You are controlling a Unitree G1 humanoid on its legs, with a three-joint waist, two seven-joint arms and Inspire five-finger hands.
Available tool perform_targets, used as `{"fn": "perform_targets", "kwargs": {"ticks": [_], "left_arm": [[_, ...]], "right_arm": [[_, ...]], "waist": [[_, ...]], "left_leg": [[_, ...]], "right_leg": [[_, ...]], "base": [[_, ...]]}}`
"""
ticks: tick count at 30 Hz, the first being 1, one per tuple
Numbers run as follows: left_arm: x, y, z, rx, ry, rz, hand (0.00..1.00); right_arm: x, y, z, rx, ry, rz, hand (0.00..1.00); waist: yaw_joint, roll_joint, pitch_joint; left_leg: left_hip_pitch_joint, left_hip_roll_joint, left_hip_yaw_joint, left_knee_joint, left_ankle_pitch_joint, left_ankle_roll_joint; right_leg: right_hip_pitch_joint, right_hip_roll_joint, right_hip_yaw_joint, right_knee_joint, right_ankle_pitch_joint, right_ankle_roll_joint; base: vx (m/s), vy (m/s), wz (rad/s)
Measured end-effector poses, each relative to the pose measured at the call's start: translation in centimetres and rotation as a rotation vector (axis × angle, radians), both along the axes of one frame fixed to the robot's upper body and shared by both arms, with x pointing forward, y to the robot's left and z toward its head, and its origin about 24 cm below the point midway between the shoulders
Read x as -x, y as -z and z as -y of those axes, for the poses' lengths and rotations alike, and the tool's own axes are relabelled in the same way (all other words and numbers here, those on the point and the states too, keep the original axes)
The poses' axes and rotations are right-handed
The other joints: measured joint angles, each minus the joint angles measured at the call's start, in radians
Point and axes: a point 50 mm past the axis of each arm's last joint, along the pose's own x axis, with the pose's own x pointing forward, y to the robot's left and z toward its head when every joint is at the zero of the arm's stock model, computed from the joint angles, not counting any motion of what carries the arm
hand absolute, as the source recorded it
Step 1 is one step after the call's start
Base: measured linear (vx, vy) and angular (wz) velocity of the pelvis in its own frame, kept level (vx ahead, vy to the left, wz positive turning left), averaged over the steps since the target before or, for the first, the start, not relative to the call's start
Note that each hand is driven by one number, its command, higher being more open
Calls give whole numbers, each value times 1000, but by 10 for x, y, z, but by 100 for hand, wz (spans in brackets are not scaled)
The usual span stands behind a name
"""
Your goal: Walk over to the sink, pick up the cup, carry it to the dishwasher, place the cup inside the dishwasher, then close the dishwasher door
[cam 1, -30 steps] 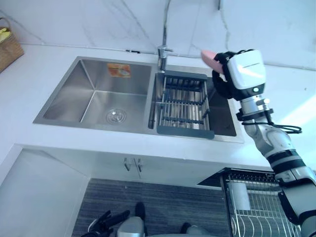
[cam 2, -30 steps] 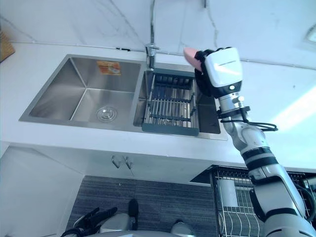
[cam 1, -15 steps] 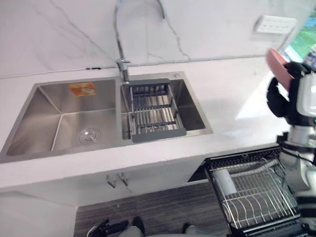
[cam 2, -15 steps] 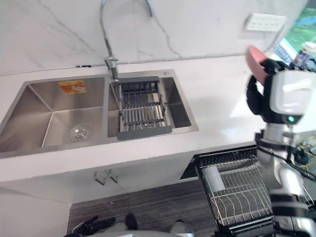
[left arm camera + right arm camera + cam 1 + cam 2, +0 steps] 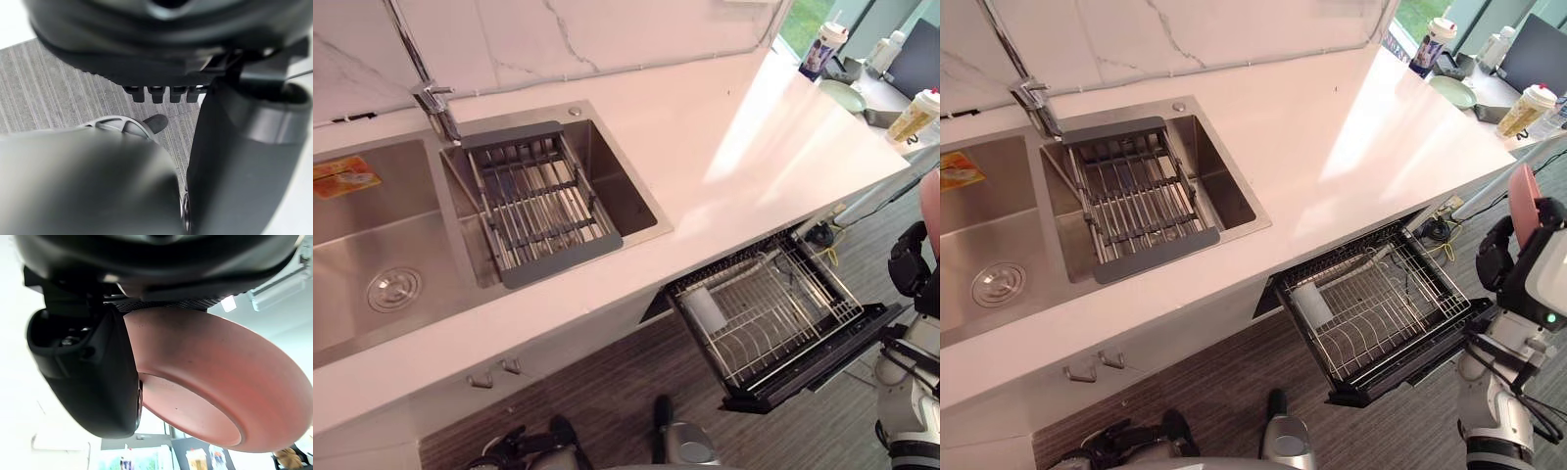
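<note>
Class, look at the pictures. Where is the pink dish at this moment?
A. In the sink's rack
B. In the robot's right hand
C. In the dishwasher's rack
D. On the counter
B: the right hand is curled round the pink dish and holds it up in the air beside the open dishwasher, not yet inside it.

Right hand (image 5: 1538, 279) raised, curled in a grip, left hand (image 5: 156, 44) low
</note>
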Motion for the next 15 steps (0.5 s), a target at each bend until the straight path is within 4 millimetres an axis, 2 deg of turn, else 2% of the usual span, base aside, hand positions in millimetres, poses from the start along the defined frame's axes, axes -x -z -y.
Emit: {"fn": "perform_targets", "kwargs": {"ticks": [1, 3, 9, 15], "left_arm": [[-2, -1, 0, 2, -11, 12, 100], [-9, -2, 3, 15, -33, 34, 100], [-18, -1, 16, 54, -52, 71, 100], [-22, -1, 25, 83, -71, 104, 100]], "right_arm": [[-2, 7, -3, -41, 0, -5, 0], [-5, 15, -10, -78, -10, -13, 0], [-7, 35, -27, -164, -17, -50, 0], [-4, 45, -26, -247, 13, -52, 0]], "waist": [[8, 2, 1], [26, 16, 11], [28, 62, 42], [33, 110, 76]], "left_leg": [[-24, 19, -16, 46, -23, -4], [-47, 43, -33, 100, -54, -8], [-80, 44, -61, 142, -76, -3], [-104, 36, -75, 151, -76, -2]], "right_leg": [[-2, 9, -7, -3, 9, 13], [6, 23, -19, -11, 14, 12], [10, 15, -47, -17, 23, 15], [5, 7, -53, -30, 33, 33]], "base": [[93, -51, -5], [91, -44, -6], [14, 24, 10], [-64, 14, 7]]}}
